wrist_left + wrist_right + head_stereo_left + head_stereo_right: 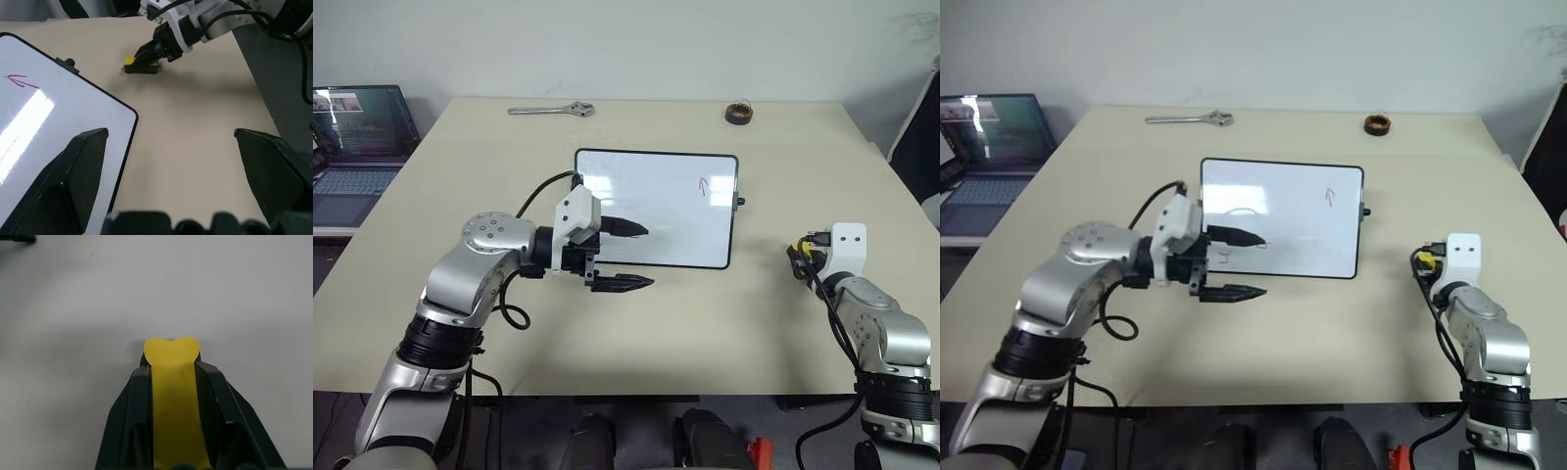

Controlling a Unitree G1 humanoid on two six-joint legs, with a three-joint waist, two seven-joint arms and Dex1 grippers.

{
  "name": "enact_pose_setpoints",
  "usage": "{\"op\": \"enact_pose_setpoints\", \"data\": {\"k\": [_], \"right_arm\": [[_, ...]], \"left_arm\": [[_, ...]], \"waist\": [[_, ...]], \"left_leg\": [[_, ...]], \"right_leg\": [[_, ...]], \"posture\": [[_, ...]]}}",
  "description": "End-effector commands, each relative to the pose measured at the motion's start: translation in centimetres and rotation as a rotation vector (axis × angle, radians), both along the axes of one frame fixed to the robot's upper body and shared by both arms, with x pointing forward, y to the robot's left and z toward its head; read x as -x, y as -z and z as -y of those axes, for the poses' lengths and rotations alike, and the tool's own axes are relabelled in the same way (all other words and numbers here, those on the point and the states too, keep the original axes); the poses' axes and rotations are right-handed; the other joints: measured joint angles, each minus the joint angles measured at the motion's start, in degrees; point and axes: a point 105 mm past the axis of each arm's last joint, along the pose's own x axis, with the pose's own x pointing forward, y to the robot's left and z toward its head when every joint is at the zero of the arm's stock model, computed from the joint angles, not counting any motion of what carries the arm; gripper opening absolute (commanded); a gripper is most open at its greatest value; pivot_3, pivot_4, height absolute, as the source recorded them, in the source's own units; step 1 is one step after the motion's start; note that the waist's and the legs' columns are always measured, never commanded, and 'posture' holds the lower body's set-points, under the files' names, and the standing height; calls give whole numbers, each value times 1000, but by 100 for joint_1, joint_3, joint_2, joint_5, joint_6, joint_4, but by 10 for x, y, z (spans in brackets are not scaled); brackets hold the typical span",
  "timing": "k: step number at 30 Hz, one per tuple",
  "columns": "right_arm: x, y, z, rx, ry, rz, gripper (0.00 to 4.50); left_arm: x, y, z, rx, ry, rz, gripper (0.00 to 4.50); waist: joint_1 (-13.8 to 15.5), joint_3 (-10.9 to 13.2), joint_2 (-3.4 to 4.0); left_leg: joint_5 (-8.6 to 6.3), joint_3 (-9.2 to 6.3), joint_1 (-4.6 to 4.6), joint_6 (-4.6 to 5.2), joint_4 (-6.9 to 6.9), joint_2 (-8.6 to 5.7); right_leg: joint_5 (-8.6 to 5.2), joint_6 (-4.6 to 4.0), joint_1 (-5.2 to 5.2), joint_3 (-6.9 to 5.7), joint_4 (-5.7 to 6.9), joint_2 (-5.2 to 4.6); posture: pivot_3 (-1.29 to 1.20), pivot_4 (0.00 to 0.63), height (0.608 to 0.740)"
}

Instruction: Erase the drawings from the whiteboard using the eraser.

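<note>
The table [705,333] lies bare between the whiteboard [675,211] and the right gripper [172,377], which sits closed on the eraser [138,64] near the right edge, so that stretch is free to cross. The left gripper [631,257] hangs with its fingers spread over the board's near left corner, blocking that part. Far back, a wrench [551,111] and a tape roll [738,114] lie well apart from the board. A laptop [357,147] stands off the table's left side.
</note>
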Motion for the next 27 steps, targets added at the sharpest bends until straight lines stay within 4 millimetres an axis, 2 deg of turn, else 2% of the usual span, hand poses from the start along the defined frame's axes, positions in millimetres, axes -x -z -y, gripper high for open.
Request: {"op": "enact_pose_setpoints", "data": {"k": [1,5,9,11,15,18,20,24,27], "right_arm": [[2,-21,-10,27,-72,70,870],[7,-35,-16,15,-116,111,869],[17,-64,-26,55,-189,176,869],[20,-82,-35,76,-231,221,869],[20,-117,-65,114,-350,322,869],[9,-132,-96,181,-432,386,868],[2,-136,-110,213,-465,407,868],[-25,-133,-138,286,-477,442,868],[-45,-126,-148,342,-458,453,860]], "left_arm": [[1,-12,-5,22,-32,43,4500],[-3,-10,-14,15,-93,32,4500],[-11,-10,-26,18,-178,25,4500],[-13,-10,-30,19,-198,23,4500],[-23,-10,-38,8,-272,32,4500],[-31,-12,-38,11,-310,41,4500],[-34,-14,-37,14,-317,44,4500],[-37,-18,-33,20,-312,54,4500],[-35,-18,-30,17,-298,60,4500]], "waist": [[-1,0,0],[2,0,0],[8,2,2],[9,2,2],[-10,3,3],[-27,3,3],[-26,3,3],[-29,3,2],[-32,4,2]], "left_leg": [[0,0,0,0,0,0],[0,-1,-2,0,0,1],[0,-4,-3,0,0,4],[0,-4,-3,0,1,3],[0,-2,0,0,1,2],[0,-3,2,0,2,1],[0,-3,-1,0,2,0],[0,-2,-14,0,2,1],[1,1,-14,0,3,2]], "right_leg": [[0,0,0,1,0,0],[0,0,-1,0,0,-1],[-1,-1,-3,-1,2,-2],[-1,-1,-2,-2,2,-3],[-1,-1,-4,-1,7,0],[-1,-1,-5,-2,10,3],[-1,-1,-9,-3,12,4],[-1,-2,-19,-2,9,-2],[-1,-2,-23,-1,12,-3]], "posture": [[0,150,740],[0,150,740],[0,150,740],[0,150,740],[0,150,740],[0,150,740],[0,150,740],[0,150,740],[0,150,740]]}}
